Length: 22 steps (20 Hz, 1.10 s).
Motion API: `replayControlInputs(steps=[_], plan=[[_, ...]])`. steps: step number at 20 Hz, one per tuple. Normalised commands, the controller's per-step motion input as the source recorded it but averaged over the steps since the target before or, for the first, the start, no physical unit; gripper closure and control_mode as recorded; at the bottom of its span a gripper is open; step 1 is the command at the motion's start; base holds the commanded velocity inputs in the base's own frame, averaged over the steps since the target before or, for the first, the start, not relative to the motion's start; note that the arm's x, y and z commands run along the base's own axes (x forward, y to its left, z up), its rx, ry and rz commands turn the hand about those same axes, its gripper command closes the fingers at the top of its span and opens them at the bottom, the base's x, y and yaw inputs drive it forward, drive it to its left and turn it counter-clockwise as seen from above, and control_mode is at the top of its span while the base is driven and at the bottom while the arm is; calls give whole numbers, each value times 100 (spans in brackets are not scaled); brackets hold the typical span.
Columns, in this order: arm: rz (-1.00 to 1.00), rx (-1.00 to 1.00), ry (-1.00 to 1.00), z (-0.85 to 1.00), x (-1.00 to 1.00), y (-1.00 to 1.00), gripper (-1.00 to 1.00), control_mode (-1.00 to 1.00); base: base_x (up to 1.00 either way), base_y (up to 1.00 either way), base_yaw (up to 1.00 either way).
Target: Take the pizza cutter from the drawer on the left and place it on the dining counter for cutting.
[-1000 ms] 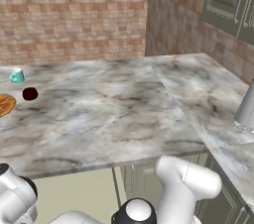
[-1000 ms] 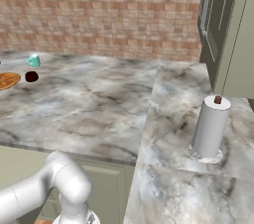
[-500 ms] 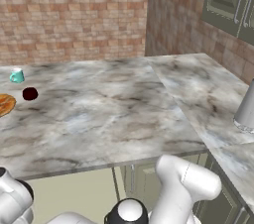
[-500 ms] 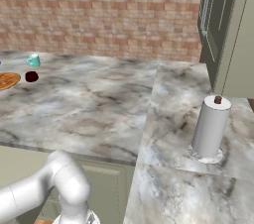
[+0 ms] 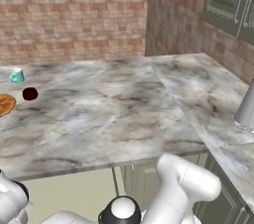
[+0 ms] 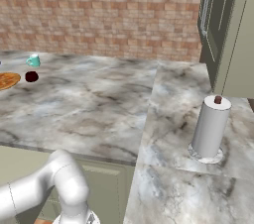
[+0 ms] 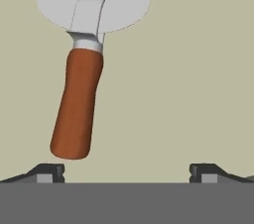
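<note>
The small pizza cutter [image 7: 84, 64] with its reddish-brown handle and pale silvery round blade is lying flat on the pale beige-green floor of the drawer [image 7: 198, 79], seen in the hand view, its blade pointing to the top of that view and its handle slanting down toward the left. The two dark fingers [image 7: 47, 172] of the gripper [image 7: 127, 173] are standing wide apart at the bottom of the same view, gripping nothing; the butt of the handle is lying just above the left fingertip, and whether the two are touching is hard to tell from this angle. In the base views the white arm is reaching down below the front edge of the large L-shaped grey-white marble table [image 5: 114, 114]. On the far left of that table a small teal cup [image 5: 17, 75], a dark red round ball [image 5: 30, 93] and an orange flat pizza [image 5: 4, 104] are sitting near one another. On the right-hand wing of the table a white paper-towel roll on an upright holder [image 6: 210, 128] is standing, below the sage-green wall cabinets [image 6: 223, 25].
</note>
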Motion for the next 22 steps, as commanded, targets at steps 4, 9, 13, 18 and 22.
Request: replayControlInputs(steps=[4,9,13,18,22], plan=[[0,0,3,0,0,12,-100,-100,0,0,0],[0,0,2,0,3,12,-100,-100,0,0,0],[0,0,1,-5,8,4,-100,-100,0,0,0],[0,0,0,-15,10,0,-100,-100,0,0,0],[0,0,0,-22,5,0,-100,-100,0,0,0]])
